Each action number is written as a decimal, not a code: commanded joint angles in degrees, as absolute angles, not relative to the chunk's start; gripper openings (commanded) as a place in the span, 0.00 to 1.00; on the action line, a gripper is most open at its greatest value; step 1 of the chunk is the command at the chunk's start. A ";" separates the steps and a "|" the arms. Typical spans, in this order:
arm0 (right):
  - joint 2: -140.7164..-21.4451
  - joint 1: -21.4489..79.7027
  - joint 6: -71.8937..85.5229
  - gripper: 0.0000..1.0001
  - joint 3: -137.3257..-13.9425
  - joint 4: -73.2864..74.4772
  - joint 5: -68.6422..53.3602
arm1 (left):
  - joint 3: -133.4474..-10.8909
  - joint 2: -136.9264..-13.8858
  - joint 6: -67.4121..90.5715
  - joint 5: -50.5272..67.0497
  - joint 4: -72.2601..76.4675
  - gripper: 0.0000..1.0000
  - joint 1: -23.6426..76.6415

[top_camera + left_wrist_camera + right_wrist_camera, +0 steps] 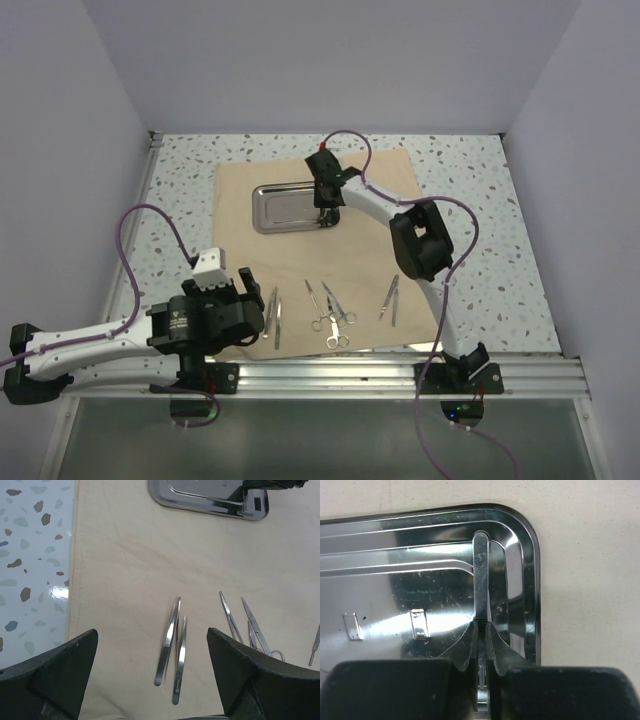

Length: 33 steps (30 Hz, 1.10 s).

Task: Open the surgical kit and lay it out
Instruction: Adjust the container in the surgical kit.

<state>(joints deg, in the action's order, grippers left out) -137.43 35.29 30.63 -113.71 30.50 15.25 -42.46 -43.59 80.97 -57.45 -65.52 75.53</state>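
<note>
The beige cloth wrap [300, 260] lies spread flat on the table. The shiny steel tray [280, 205] sits on its far half. My right gripper [327, 215] is at the tray's right end, shut on a slim flat steel instrument [481, 580] that lies along the tray floor [420, 545]. Two tweezers [272, 318], scissors and forceps [330, 315] and another slim pair [390, 298] lie in a row on the near half. My left gripper [255, 305] is open and empty, hovering over the two tweezers [169, 640].
Speckled tabletop [180, 200] surrounds the cloth, walled on three sides. The cloth's left edge [75, 580] runs beneath my left gripper. The rail with both arm bases [400, 375] lines the near edge.
</note>
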 commanded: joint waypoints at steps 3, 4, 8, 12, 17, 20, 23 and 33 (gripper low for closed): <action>-142.82 36.39 31.46 0.00 -107.67 34.10 12.04 | -42.28 -43.16 81.91 -60.20 -65.30 0.95 75.94; -142.91 36.30 31.55 0.00 -107.75 34.10 11.95 | -42.28 -43.24 81.91 -60.12 -65.30 0.94 76.02; -142.74 36.39 31.29 0.00 -108.02 34.28 11.25 | -42.19 -43.07 81.91 -60.03 -65.30 0.94 76.03; -140.20 37.09 31.29 0.00 -107.40 34.19 9.50 | -42.19 -43.07 81.91 -60.03 -65.30 0.94 76.11; -132.73 41.83 30.85 0.00 -105.74 34.80 10.37 | -42.36 -43.07 82.00 -60.12 -65.30 0.94 76.03; -128.33 43.77 31.20 0.00 -102.75 33.93 10.63 | -42.19 -43.07 82.00 -60.12 -65.39 0.94 76.03; -124.38 44.56 31.64 0.00 -98.71 32.79 10.99 | -42.19 -43.07 82.00 -60.12 -65.39 0.94 76.03; -116.28 44.82 31.03 0.00 -93.43 32.17 16.51 | -42.19 -43.07 82.09 -60.03 -65.39 0.94 76.11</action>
